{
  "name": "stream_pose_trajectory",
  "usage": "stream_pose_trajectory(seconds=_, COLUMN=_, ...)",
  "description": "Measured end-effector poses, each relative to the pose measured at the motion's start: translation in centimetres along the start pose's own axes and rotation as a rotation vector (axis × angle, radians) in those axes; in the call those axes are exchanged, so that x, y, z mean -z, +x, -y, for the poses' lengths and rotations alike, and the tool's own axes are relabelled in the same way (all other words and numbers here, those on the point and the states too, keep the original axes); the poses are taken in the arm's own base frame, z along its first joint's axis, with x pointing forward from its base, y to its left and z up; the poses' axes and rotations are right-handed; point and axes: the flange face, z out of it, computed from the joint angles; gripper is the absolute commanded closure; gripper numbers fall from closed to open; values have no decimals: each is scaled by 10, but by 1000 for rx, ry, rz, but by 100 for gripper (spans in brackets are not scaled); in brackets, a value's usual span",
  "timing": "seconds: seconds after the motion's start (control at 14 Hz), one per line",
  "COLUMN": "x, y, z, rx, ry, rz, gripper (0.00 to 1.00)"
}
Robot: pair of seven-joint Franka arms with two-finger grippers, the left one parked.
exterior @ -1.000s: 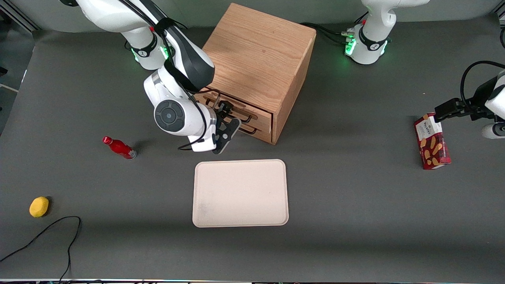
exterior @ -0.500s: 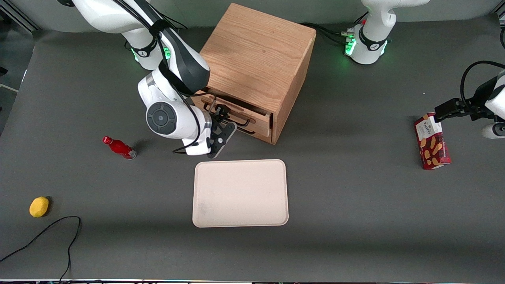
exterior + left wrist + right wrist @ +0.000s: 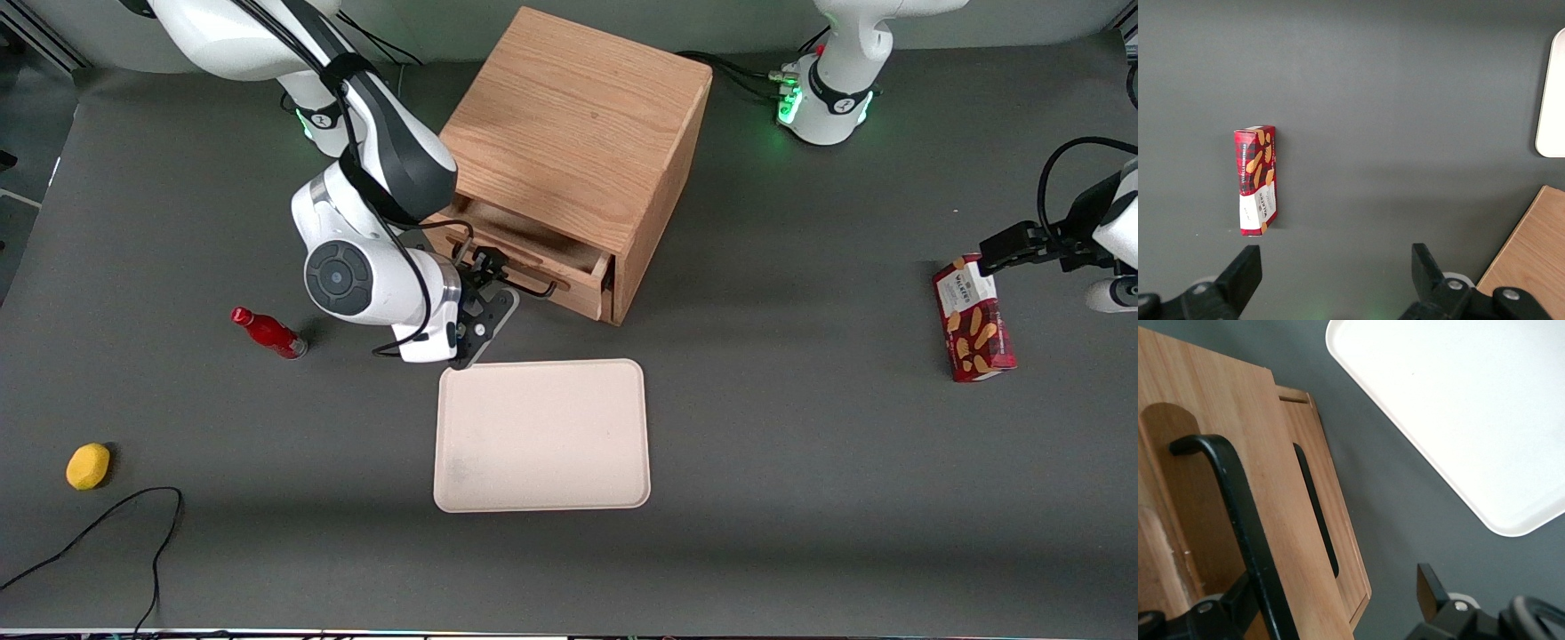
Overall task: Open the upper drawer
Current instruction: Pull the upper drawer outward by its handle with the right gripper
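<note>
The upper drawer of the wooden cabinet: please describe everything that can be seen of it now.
The upper drawer, light oak with a wide black wire handle, is pulled partly out of the cube-shaped wooden cabinet, so its front stands proud of the bottom drawer and a strip of its hollow inside shows. The right arm's gripper is at the handle, fingers astride the bar. In front of the drawer lies a cream rectangular tray, apart from it.

The red biscuit box carries a white label reading roughly "Walkers".
</note>
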Motion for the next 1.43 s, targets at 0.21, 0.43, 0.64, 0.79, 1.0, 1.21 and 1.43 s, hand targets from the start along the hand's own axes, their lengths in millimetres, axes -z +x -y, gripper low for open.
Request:
stream_pose_trajectory(seconds=0.21, x=7, y=0, z=-8, rx=1, ry=-1, rz=-14, gripper=0)
stream_pose_trajectory(seconds=0.43, x=9, y=2, z=-14, rx=-5, ry=-1, rz=-22, gripper=0)
stream_pose_trajectory(seconds=0.64, x=11, y=4, z=-21, rx=-10, ry=0, rz=-30, gripper=0)
stream_pose_trajectory(seconds=0.79, x=11, y=5, z=-28, rx=-18, ry=2, rz=-35, gripper=0)
stream_pose_trajectory(seconds=1.0, x=7, y=6, z=-36, rx=-24, ry=6, rz=-32, gripper=0)
stream_pose_trajectory(seconds=1.21, x=9, y=8, z=-40, rx=-15, ry=6, rz=-39, gripper=0)
stream_pose_trajectory(seconds=1.43, x=16, y=6, z=-53, rx=-29, ry=4, rz=-54, gripper=0)
